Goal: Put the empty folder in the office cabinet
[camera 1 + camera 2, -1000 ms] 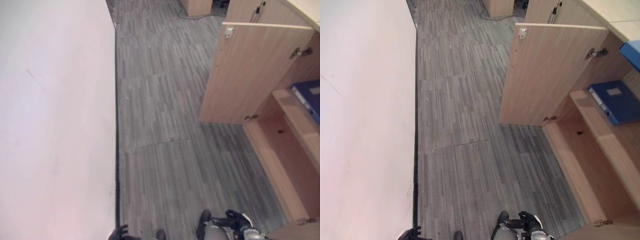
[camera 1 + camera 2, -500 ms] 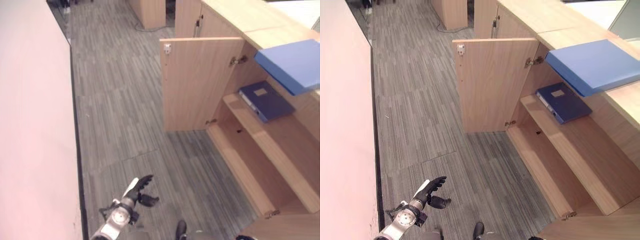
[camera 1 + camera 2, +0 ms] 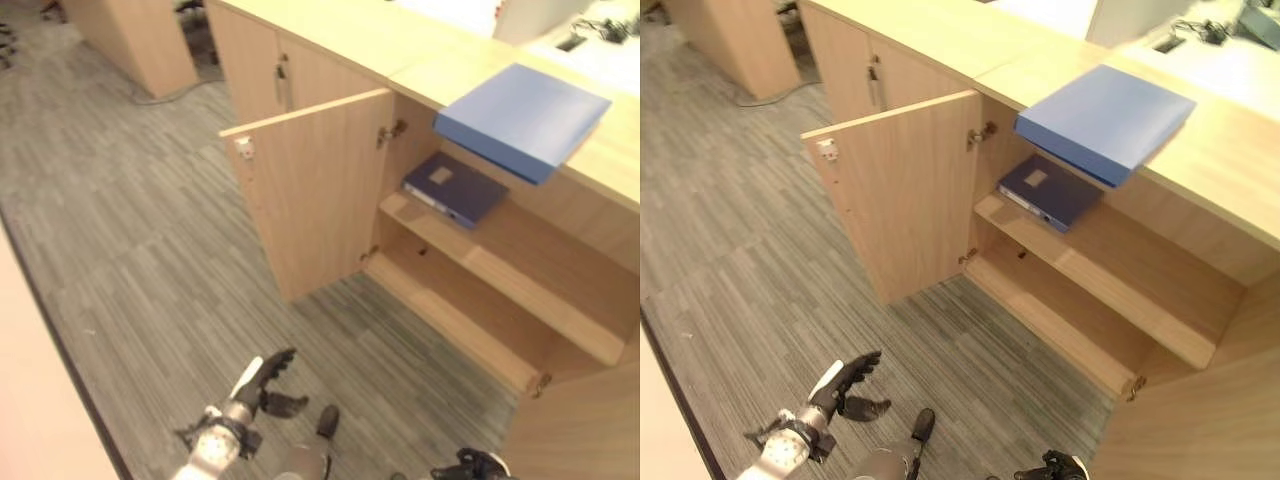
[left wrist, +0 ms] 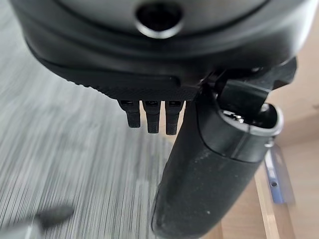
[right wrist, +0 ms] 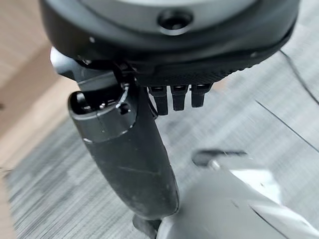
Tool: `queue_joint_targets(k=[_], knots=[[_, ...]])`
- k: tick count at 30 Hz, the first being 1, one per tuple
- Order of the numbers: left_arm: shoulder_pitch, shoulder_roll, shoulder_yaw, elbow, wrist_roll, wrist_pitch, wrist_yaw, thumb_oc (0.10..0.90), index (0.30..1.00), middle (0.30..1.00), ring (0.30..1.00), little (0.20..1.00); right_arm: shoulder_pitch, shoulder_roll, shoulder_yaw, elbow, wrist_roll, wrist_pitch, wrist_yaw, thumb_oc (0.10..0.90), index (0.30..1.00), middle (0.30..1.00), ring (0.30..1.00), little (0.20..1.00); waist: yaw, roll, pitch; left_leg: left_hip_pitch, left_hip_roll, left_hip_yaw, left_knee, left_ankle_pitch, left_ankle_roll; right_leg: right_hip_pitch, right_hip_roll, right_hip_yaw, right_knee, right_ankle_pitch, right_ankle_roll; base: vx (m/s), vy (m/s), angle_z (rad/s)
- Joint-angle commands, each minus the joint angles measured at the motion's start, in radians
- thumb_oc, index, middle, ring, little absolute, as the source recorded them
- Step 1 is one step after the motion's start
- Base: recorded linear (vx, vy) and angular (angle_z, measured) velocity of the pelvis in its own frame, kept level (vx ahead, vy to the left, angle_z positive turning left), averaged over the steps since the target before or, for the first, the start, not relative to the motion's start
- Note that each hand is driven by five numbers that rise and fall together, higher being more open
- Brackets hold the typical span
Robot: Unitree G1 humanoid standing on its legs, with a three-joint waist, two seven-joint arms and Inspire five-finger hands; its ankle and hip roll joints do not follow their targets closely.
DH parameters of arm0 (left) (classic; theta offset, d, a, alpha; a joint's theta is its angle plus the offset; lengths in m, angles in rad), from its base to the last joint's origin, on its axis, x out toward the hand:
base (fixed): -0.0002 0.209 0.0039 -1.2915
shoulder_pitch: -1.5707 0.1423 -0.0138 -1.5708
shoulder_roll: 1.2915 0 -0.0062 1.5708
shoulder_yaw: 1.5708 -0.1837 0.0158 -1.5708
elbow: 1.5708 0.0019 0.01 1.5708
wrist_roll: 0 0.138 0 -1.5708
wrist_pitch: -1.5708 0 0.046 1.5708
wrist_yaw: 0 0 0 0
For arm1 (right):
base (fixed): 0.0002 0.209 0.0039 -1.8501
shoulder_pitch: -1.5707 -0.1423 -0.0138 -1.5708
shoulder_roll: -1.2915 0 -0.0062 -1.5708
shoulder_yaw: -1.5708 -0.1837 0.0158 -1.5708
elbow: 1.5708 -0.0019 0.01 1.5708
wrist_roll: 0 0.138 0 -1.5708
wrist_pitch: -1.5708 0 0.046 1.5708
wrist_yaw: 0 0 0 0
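The light blue folder (image 3: 1105,120) lies flat on the wooden counter (image 3: 960,40), its near edge jutting past the counter's front above the office cabinet (image 3: 1060,290). The cabinet door (image 3: 905,190) stands open; a dark blue binder (image 3: 1048,190) lies on the upper shelf (image 3: 1110,270). The left hand (image 3: 845,385) hangs low over the grey floor (image 3: 730,250), fingers relaxed and empty. The right hand (image 5: 149,129) is beside the robot's leg, fingers loose, holding nothing.

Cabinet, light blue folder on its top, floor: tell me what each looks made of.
Cabinet: light wood-grain board, probably laminate, matte; metal hinges show at the open door.
Light blue folder: smooth, even colour, likely plastic-covered card.
Floor: grey striped squares with visible seams, probably carpet tile.
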Motion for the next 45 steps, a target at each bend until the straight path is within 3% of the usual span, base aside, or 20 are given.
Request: queue_joint_targets(k=[1, 5, 6, 7, 9, 10, 11, 13, 14, 15, 17, 18, 21, 24, 29, 36, 40, 41, 42, 45], knots=[[0.041, 0.023, 0.008, -0.128, -0.006, -0.071, -0.022, 0.800, 0.900, 0.900, 0.900, 0.900, 0.009, -0.047, 0.033, -0.025, -0.029, -0.004, -0.001, 0.800, 0.900, 0.900, 0.900, 0.900, 0.008, 0.028, -0.062, -0.023, 0.052, 0.001, 0.089, -0.158, -0.009, -0.035, -0.041, -0.072, 0.025, 0.083, 0.063, 0.14, 0.265, -0.95], [0.078, 0.032, 0.017, -0.147, -0.031, -0.062, -0.045, 0.800, 0.900, 0.900, 0.900, 0.900, 0.002, -0.045, 0.043, -0.054, -0.046, -0.007, -0.004, 0.800, 0.900, 0.900, 0.900, 0.900, 0.014, 0.044, -0.061, -0.011, 0.045, 0.047, 0.097, -0.190, 0.011, -0.050, -0.090, -0.147, 0.038, 0.122, 0.064, 0.09, 0.174, -0.61], [0.104, 0.021, 0.028, -0.124, -0.042, -0.051, -0.047, 0.800, 0.900, 0.900, 0.900, 0.900, -0.001, -0.044, 0.054, -0.063, -0.056, -0.010, -0.004, 0.800, 0.900, 0.900, 0.900, 0.900, 0.022, 0.057, -0.062, 0.007, 0.042, 0.071, 0.089, -0.198, 0.027, -0.067, -0.126, -0.223, 0.090, 0.153, 0.049, 0.08, 0.185, -0.18], [0.104, 0.020, 0.028, -0.123, -0.042, -0.051, -0.047, 0.800, 0.900, 0.900, 0.900, 0.900, -0.001, -0.044, 0.054, -0.064, -0.056, -0.009, -0.004, 0.800, 0.900, 0.900, 0.900, 0.900, 0.022, 0.057, -0.062, 0.008, 0.041, 0.072, 0.089, -0.198, 0.028, -0.068, -0.127, -0.222, 0.092, 0.152, 0.050, 0.10, 0.254, -0.38], [0.122, -0.001, 0.043, -0.099, -0.058, -0.030, -0.046, 0.800, 0.900, 0.900, 0.900, 0.900, -0.015, -0.044, 0.075, -0.073, -0.070, -0.008, -0.004, 0.800, 0.900, 0.900, 0.900, 0.900, 0.039, 0.077, -0.060, 0.051, 0.038, 0.103, 0.058, -0.197, 0.051, -0.093, -0.163, -0.355, 0.194, 0.166, 0.018, 0.07, 0.175, -0.68], [0.122, -0.001, 0.042, -0.099, -0.058, -0.030, -0.046, 0.800, 0.900, 0.900, 0.900, 0.900, -0.014, -0.045, 0.076, -0.073, -0.070, -0.008, -0.004, 0.800, 0.900, 0.900, 0.900, 0.900, 0.038, 0.076, -0.055, 0.057, 0.036, 0.103, 0.058, -0.200, 0.051, -0.089, -0.165, -0.355, 0.199, 0.160, 0.018, 0.12, 0.111, -0.66], [0.128, -0.018, 0.051, -0.079, -0.069, -0.018, -0.044, 0.800, 0.900, 0.900, 0.900, 0.900, -0.027, -0.045, 0.091, -0.086, -0.071, -0.010, -0.006, 0.800, 0.900, 0.900, 0.900, 0.900, 0.047, 0.077, -0.058, 0.097, 0.036, 0.129, 0.031, -0.215, 0.053, -0.093, -0.173, -0.435, 0.227, 0.152, 0.025, 0.05, 0.068, -0.54], [0.124, -0.027, 0.056, -0.068, -0.076, -0.016, -0.041, 0.800, 0.900, 0.900, 0.900, 0.900, -0.041, -0.048, 0.104, -0.096, -0.076, -0.010, -0.004, 0.800, 0.900, 0.900, 0.900, 0.900, 0.045, 0.085, -0.049, 0.114, 0.045, 0.151, 0.007, -0.197, 0.056, -0.122, -0.157, -0.473, 0.229, 0.145, 0.014, 0.05, 0.049, -0.53], [0.123, -0.035, 0.059, -0.063, -0.087, -0.011, -0.040, 0.800, 0.900, 0.900, 0.900, 0.900, -0.049, -0.051, 0.126, -0.099, -0.090, -0.007, 0.001, 0.800, 0.900, 0.900, 0.900, 0.900, 0.042, 0.091, -0.042, 0.146, 0.053, 0.151, -0.012, -0.214, 0.051, -0.171, -0.130, -0.473, 0.247, 0.110, 0.024, 0.13, -0.064, -0.61], [0.123, -0.045, 0.065, -0.055, -0.104, -0.008, -0.034, 0.800, 0.900, 0.900, 0.900, 0.900, -0.063, -0.057, 0.150, -0.098, -0.111, 0.000, 0.001, 0.800, 0.900, 0.900, 0.900, 0.900, 0.027, 0.097, -0.019, 0.187, 0.054, 0.162, -0.033, -0.217, 0.048, -0.249, -0.094, -0.494, 0.173, 0.133, 0.040, 0.12, -0.079, -0.66], [0.122, -0.046, 0.071, -0.066, -0.105, -0.008, -0.034, 0.800, 0.900, 0.900, 0.900, 0.900, -0.071, -0.060, 0.156, -0.094, -0.115, 0.006, 0.002, 0.800, 0.900, 0.900, 0.900, 0.900, 0.019, 0.102, -0.006, 0.203, 0.057, 0.166, -0.036, -0.223, 0.047, -0.261, -0.080, -0.494, 0.106, 0.158, 0.050, 0.06, -0.108, -0.56], [0.116, -0.045, 0.074, -0.068, -0.099, -0.012, -0.030, 0.800, 0.900, 0.900, 0.900, 0.900, -0.080, -0.059, 0.159, -0.090, -0.119, 0.014, 0.001, 0.800, 0.900, 0.900, 0.900, 0.900, 0.002, 0.093, 0.015, 0.211, 0.044, 0.173, -0.033, -0.219, 0.045, -0.299, -0.062, -0.486, -0.023, 0.226, 0.061, 0.05, -0.116, -0.27], [0.101, -0.051, 0.076, -0.061, -0.093, -0.017, -0.029, 0.800, 0.900, 0.900, 0.900, 0.900, -0.062, -0.053, 0.149, -0.058, -0.122, 0.020, 0.006, 0.800, 0.900, 0.900, 0.900, 0.900, -0.007, 0.080, 0.015, 0.240, 0.029, 0.157, -0.032, -0.250, 0.032, -0.281, -0.053, -0.477, -0.143, 0.255, 0.079, 0.21, -0.172, -0.08], [0.098, -0.077, 0.071, -0.038, -0.097, -0.015, -0.021, 0.800, 0.900, 0.900, 0.900, 0.900, -0.037, -0.046, 0.131, -0.028, -0.115, 0.027, 0.005, 0.800, 0.900, 0.900, 0.900, 0.900, -0.019, 0.066, -0.004, 0.276, 0.038, 0.137, -0.022, -0.285, 0.019, -0.249, -0.055, -0.491, -0.138, 0.286, 0.070, 0.35, -0.200, 0.51], [0.052, -0.095, 0.028, 0.002, -0.139, -0.008, -0.007, 0.800, 0.900, 0.900, 0.900, 0.900, -0.034, -0.045, 0.095, -0.013, -0.040, 0.022, -0.011, 0.800, 0.900, 0.900, 0.900, 0.900, -0.045, 0.068, -0.029, 0.324, 0.106, 0.105, -0.073, -0.291, -0.001, -0.261, -0.023, -0.500, -0.043, 0.232, 0.046, 0.32, -0.191, 0.53], [0.016, -0.074, -0.006, -0.003, -0.117, -0.002, -0.004, 0.800, 0.900, 0.900, 0.900, 0.900, -0.032, -0.051, 0.057, -0.017, 0.005, 0.014, -0.028, 0.800, 0.900, 0.900, 0.900, 0.900, -0.071, 0.075, -0.021, 0.357, 0.139, 0.097, -0.124, -0.299, -0.001, -0.343, -0.033, -0.483, 0.136, 0.150, 0.028, 0.13, -0.055, -0.08], [0.015, -0.067, 0.003, 0.002, -0.120, 0.003, -0.014, 0.800, 0.900, 0.900, 0.900, 0.900, -0.006, -0.040, 0.061, -0.009, -0.001, 0.014, -0.022, 0.800, 0.900, 0.900, 0.900, 0.900, -0.080, 0.066, -0.016, 0.347, 0.166, 0.104, -0.073, -0.317, -0.027, -0.320, -0.014, -0.485, 0.134, 0.106, 0.004, 0.12, -0.118, 0.02], [0.017, -0.066, 0.007, 0.002, -0.125, 0.003, -0.016, 0.800, 0.900, 0.900, 0.900, 0.900, 0.001, -0.038, 0.060, 0.000, 0.000, 0.012, -0.023, 0.800, 0.900, 0.900, 0.900, 0.900, -0.081, 0.059, -0.015, 0.326, 0.176, 0.120, -0.010, -0.296, -0.046, -0.292, 0.002, -0.485, 0.113, 0.095, -0.010, 0.11, -0.187, 0.02], [0.026, -0.066, 0.019, -0.002, -0.151, 0.007, -0.025, 0.800, 0.900, 0.900, 0.900, 0.900, 0.016, -0.030, 0.059, 0.018, 0.009, 0.009, -0.026, 0.800, 0.900, 0.900, 0.900, 0.900, -0.068, 0.036, -0.004, 0.240, 0.178, 0.140, 0.198, -0.212, -0.073, -0.216, 0.045, -0.477, 0.038, 0.085, -0.040, 0.12, -0.241, 0.10], [0.031, -0.065, 0.018, -0.014, -0.189, 0.007, -0.029, 0.800, 0.900, 0.900, 0.900, 0.900, 0.021, -0.043, 0.061, 0.022, 0.014, 0.010, -0.034, 0.800, 0.900, 0.900, 0.900, 0.900, -0.044, 0.008, 0.027, 0.084, 0.149, 0.117, 0.471, -0.141, -0.064, -0.143, 0.070, -0.456, -0.033, 0.084, -0.072, 0.07, -0.149, -0.14]])
